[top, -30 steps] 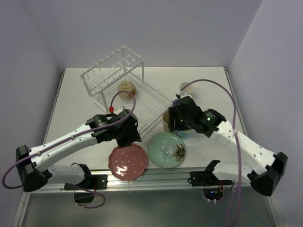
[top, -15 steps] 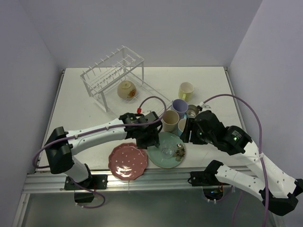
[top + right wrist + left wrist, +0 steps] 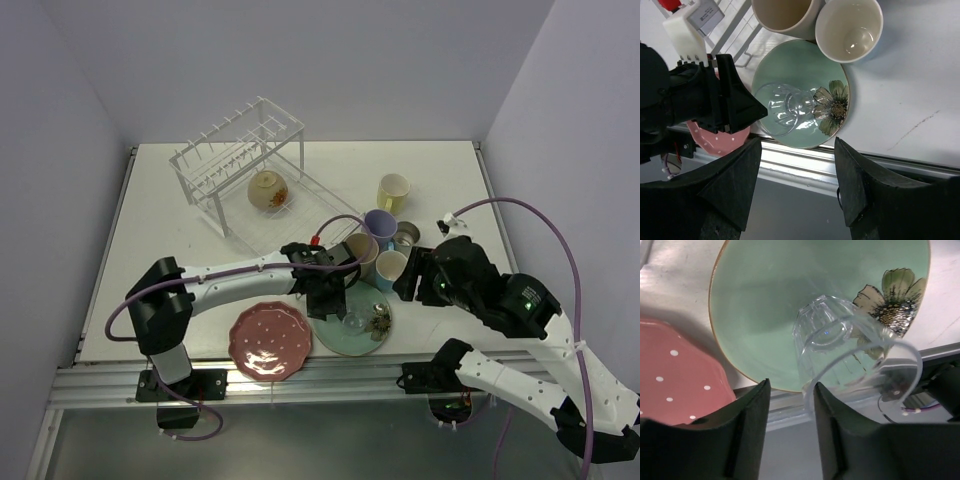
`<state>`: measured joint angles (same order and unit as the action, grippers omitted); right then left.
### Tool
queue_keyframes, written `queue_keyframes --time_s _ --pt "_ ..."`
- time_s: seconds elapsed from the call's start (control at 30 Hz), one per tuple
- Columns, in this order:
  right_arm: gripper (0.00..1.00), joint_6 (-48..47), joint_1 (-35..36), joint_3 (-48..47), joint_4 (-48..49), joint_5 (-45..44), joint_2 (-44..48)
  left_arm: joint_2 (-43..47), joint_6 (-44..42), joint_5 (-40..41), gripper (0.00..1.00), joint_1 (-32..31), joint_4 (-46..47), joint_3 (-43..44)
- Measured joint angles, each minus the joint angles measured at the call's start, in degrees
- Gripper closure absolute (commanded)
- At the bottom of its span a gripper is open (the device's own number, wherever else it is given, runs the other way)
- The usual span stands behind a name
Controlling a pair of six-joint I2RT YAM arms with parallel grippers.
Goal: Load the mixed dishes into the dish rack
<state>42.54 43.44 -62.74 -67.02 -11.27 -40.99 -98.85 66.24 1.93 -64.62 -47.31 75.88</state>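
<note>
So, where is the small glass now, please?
In the top view, front centre: the small glass stands upright on the mint-green plate, beside its flower mark.

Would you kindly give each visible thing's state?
small glass: upright
mint-green plate: flat, under glass
pink plate: flat
cream bowl: in dish rack
beige cup: upright, empty
light-blue cup: upright, empty
yellow cup: upright
lavender cup: upright
left gripper: jaws open
right gripper: jaws open
</note>
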Motion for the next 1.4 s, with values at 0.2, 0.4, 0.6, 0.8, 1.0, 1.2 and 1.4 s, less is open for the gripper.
queue_keyframes --time_s 0.2,0.4,0.6,0.8,1.0,1.2,1.4 --pt "0.32 0.0 0.0 0.0 -0.9 -0.4 0.0 -1.8 -1.0 -0.8 0.86 0.0 0.7 0.1" --pt "0.22 -0.5 0.0 -1.9 -1.5 0.3 -0.7 -1.5 -2.5 -0.7 1.00 -0.1 -0.7 1.3" --pt "0.07 -2.8 -0.4 -8.2 -0.4 8.7 -5.9 7.8 -4.5 -2.0 1.00 0.7 0.2 1.0" --pt "0.06 -3.7 -5.0 -13.3 5.6 23.5 -8.8 29.5 -5.0 -10.7 1.00 9.3 14.2 -7.0" --pt "0.05 0.8 -14.3 -14.5 17.2 41.7 -8.9 39.0 -3.3 -19.5 1.00 16.1 30.0 -14.9" --pt "0.04 10.0 -17.4 -10.8 31.3 51.3 -8.9 42.3 1.1 -25.2 1.00 20.0 41.8 -22.0" --pt "0.03 13.5 -18.0 -10.9 38.2 56.0 -9.9 44.1 4.6 -28.3 1.00 22.4 50.6 -23.6"
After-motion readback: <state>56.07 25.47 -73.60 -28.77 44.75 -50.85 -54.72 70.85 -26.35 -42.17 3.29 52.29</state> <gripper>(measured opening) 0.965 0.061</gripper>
